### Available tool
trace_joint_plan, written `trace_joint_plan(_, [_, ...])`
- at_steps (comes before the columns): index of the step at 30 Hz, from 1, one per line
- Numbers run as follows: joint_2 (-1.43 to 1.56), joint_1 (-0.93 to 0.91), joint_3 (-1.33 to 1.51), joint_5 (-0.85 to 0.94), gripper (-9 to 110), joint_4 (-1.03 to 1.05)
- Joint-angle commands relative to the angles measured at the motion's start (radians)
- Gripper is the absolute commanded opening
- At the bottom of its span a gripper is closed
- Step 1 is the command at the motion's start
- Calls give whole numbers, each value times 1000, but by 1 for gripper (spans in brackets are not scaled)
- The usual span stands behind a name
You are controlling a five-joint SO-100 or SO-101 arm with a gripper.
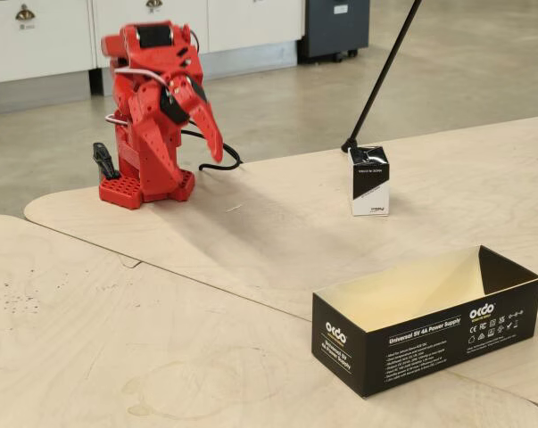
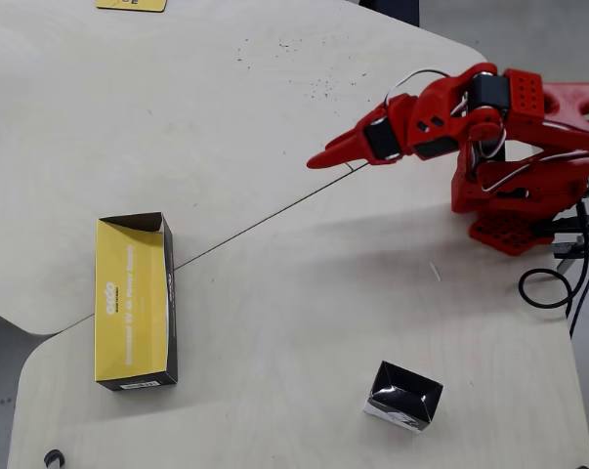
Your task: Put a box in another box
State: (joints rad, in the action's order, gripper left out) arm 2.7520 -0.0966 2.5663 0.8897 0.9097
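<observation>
Nearest the fixed camera lies the long black box (image 1: pixel 426 321), open at the top, its cream inside bare and nothing in it. Its near side carries white print reading "Universal 5V 4A Power Supply" beside logos. From overhead the same long box (image 2: pixel 136 300) sits at the left of the picture, its inner floor showing yellow, resting across the seam (image 2: pixel 274 212) where two pale wooden table panels meet.

Farther back in the fixed view stands the small carton (image 1: pixel 369 180), upright on the table (image 1: pixel 277 223), black above and white below, well apart from the long box. Overhead, the carton (image 2: pixel 403 396) is near the lower edge, its top open, with bare wood all around it. A thin black rod (image 1: pixel 382 71) slants down to the table just behind it in the fixed view.

Farthest back is my red arm on its base (image 1: pixel 139 187) at the table's edge, a black cable (image 1: pixel 217 160) trailing beside it. My gripper (image 1: pixel 215 152) is lifted off the table and holds nothing; its fingers lie close together, nearly clenched, pointing down and forward. Overhead, my gripper (image 2: pixel 318 161) reaches out to the left above the seam, far from both the carton and the long box. Cabinets (image 1: pixel 37 36) line the wall behind.
</observation>
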Motion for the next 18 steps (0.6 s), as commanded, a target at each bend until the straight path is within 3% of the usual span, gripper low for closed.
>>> trace_joint_plan(1, [-411,87,-551,-147,28,183])
trace_joint_plan(10, [-861,419,-1144,-325,39,657])
trace_joint_plan(18, [-1002,661,-1249,-313,43,888])
